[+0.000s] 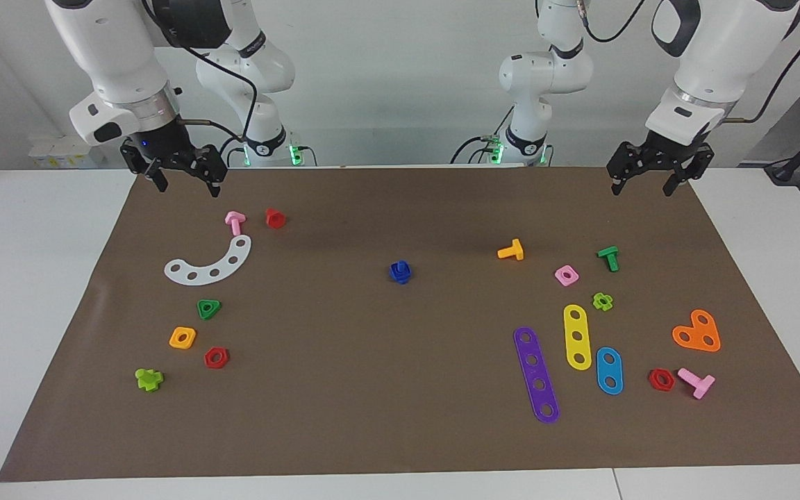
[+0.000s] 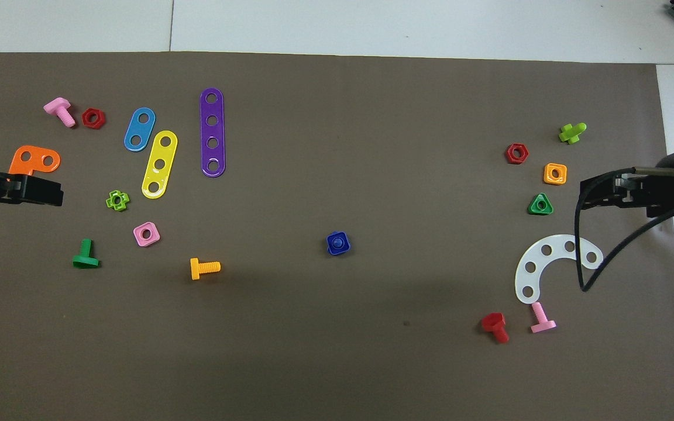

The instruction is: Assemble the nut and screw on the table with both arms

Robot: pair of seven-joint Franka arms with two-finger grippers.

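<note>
The dark-blue nut (image 1: 400,267) sits on the dark-blue screw (image 1: 401,279) as one piece in the middle of the brown mat (image 1: 400,389) on the table. In the overhead view the screw's shaft end (image 2: 337,240) shows in the hole of the square nut (image 2: 343,249). My left gripper (image 1: 643,186) is open and empty, raised over the mat at the left arm's end; it also shows in the overhead view (image 2: 50,193). My right gripper (image 1: 188,184) is open and empty, raised over the mat at the right arm's end (image 2: 591,196).
At the left arm's end lie a purple strip (image 1: 536,375), a yellow strip (image 1: 577,337), a blue strip (image 1: 609,371), an orange plate (image 1: 697,333), a pink nut (image 1: 566,276), a green bolt (image 1: 609,257) and an orange bolt (image 1: 512,251). At the right arm's end lie a white arc (image 1: 211,263), a pink bolt (image 1: 235,221), a red bolt (image 1: 275,218) and an orange nut (image 1: 182,338).
</note>
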